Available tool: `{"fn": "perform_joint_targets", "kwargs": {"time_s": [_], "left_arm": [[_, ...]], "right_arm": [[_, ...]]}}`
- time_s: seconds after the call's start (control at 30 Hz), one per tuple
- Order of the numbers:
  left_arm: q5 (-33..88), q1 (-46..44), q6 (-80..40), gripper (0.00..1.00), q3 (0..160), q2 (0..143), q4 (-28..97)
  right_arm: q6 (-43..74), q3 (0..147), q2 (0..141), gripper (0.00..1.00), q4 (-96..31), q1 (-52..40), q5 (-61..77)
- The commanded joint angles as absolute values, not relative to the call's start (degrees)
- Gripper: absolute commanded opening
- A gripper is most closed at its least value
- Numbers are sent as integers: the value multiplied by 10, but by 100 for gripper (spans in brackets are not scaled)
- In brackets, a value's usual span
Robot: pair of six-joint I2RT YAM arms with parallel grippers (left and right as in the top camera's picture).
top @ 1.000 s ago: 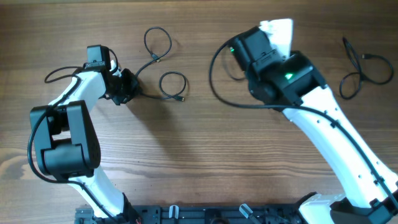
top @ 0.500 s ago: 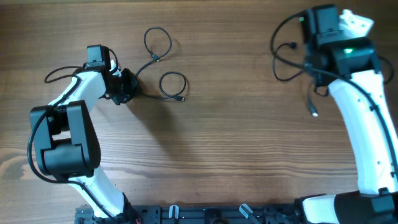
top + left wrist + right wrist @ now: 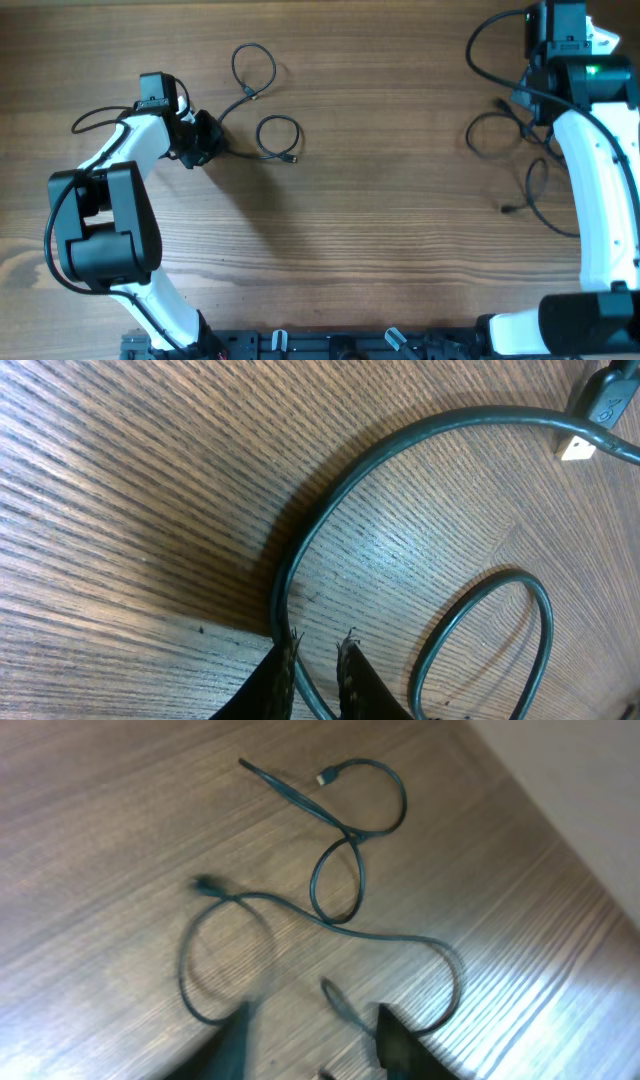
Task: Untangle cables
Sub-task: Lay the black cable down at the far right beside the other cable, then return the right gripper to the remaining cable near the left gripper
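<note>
Two tools: left tool point(image 3: 315, 652) and right tool point(image 3: 315, 1035), well apart, at opposite ends of the table point(image 3: 380, 250).
Left tool: narrow, fingertips slightly apart over the left cable point(image 3: 279, 600), low on the wood.
Left cable: a big arc runs from the tips up to a plug point(image 3: 600, 415) at the top right of the wrist view, with a small loop point(image 3: 547, 620) beside it. Overhead shows two loops just right of the tool. Can't tell if it is one cord or two.
Right tool: fingers apart, blurred, gripping nothing. A loose cord end lies on the table between them.
Right cables point(image 3: 350, 838): loose on the table ahead of the tool. One is a figure-eight with a light plug tip, the other a long wavy cord with one loop. They lie close together. Can't tell if they touch.
</note>
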State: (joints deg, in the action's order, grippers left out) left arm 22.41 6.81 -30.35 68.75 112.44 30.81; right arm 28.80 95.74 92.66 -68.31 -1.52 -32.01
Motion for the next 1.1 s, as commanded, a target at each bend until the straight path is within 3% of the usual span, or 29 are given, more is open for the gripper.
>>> {"fn": "perform_joint_targets", "kwargs": {"time_s": [0.0, 0.13, 0.3, 0.33, 0.43, 0.53, 0.77, 1.07], "left_arm": [[227, 66, -305, 17, 693, 1122, 305], [227, 66, -305, 17, 693, 1122, 304], [227, 66, -305, 17, 693, 1122, 304], [227, 66, -305, 17, 693, 1122, 304], [227, 66, -305, 17, 693, 1122, 304], [227, 66, -305, 17, 693, 1122, 304], [227, 66, -305, 17, 693, 1122, 304], [227, 66, -305, 17, 693, 1122, 304]], "right_arm": [[282, 960, 969, 66, -678, -10, -287], [234, 960, 1014, 70, -672, -10, -185], [162, 960, 1098, 66, -661, -10, -15], [160, 960, 1108, 61, -662, -10, -7], [147, 960, 1145, 27, -662, -10, 19], [130, 960, 1179, 13, -663, -10, 42], [105, 960, 1235, 6, -651, -10, 56], [107, 959, 1282, 7, -637, -10, 35]]}}
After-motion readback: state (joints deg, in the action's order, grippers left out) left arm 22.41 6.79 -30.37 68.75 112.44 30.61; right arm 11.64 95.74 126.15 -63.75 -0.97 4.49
